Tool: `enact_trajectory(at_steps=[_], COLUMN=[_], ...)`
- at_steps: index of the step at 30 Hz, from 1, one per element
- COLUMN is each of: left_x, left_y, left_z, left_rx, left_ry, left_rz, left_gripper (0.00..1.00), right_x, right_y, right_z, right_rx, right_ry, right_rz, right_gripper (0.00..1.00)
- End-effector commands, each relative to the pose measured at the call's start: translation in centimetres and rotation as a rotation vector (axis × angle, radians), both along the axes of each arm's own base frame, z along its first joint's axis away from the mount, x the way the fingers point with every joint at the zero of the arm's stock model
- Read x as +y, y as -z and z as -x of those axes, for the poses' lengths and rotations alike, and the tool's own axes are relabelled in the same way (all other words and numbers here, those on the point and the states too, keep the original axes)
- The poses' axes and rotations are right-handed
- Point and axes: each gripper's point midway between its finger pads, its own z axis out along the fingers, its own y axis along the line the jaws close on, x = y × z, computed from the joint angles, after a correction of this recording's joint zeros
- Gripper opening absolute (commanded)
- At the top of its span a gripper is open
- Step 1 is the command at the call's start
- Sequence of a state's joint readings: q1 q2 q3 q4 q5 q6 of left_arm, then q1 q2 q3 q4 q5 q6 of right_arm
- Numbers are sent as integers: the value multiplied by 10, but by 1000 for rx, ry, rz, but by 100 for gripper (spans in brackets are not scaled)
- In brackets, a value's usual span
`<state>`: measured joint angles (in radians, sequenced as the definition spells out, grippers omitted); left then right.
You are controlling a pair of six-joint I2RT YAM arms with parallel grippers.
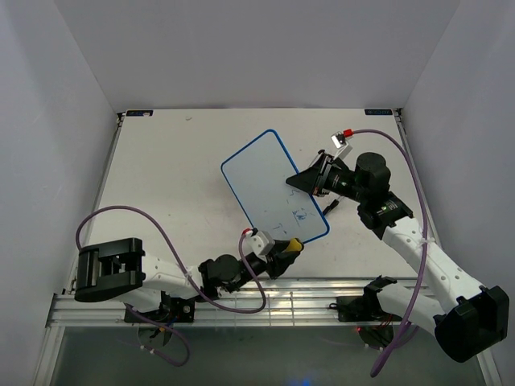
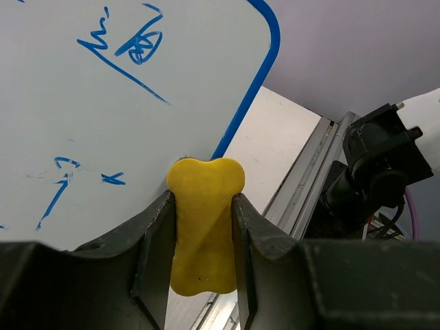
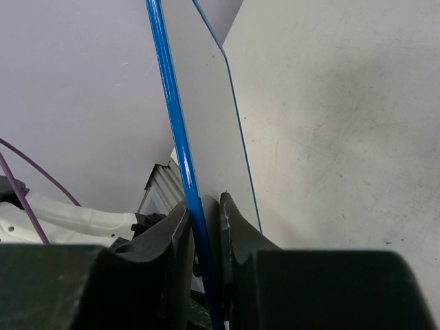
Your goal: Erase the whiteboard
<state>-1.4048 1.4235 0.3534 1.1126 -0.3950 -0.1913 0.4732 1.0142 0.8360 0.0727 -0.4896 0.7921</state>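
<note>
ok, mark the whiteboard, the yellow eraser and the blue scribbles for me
whiteboard [image 1: 257, 173]: top view, bare white face towards its far end.
yellow eraser [image 2: 205, 227]: left wrist view, its narrow waist between the fingers.
blue scribbles [image 2: 137, 47]: left wrist view, the upper looped mark.

We see a big flat table [image 1: 177, 177]. Its top is pale, almost white, with little dark specks and scuffs on it. Three plain walls stand around it: a back wall [image 1: 257, 48], a left wall [image 1: 48, 145] and a right wall [image 1: 475, 121]. They are smooth and light grey, a bit purple. Small blue labels [image 1: 138, 112] sit at the table's two far corners. Shiny metal rails [image 1: 306, 293] run along the near edge. Below them is a dark grey strip [image 1: 265, 358]; we cannot tell if it is floor. The light is soft and even.
</note>
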Motion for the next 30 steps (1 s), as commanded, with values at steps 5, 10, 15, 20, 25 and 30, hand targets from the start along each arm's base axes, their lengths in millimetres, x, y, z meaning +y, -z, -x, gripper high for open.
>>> enact_trajectory(at_steps=[5,10,15,20,25,30], left_x=[36,74,105,108,87,54], left_y=[15,13,8,-2,0,-6], left_z=[-28,-55,-85,-99,-96,-64], left_rx=[22,78,117,103,111,93], left_ry=[-154,-264,-346,-362,-289,-157], left_rz=[-111,-66,-33,-27,-42,-22], left_gripper=[0,0,0,0,0,0], right_x=[2,1,-1,-5,-4,-3], right_y=[-71,-60,-59,-50,-53,-60], right_z=[28,30,42,55,58,52], right_rx=[-38,-27,-38,-31,-33,-46], right_ry=[-78,-94,-122,-143,-160,-146], right_rz=[-205,-190,-182,-176,-193,-198], right_gripper=[8,8,8,8,8,8])
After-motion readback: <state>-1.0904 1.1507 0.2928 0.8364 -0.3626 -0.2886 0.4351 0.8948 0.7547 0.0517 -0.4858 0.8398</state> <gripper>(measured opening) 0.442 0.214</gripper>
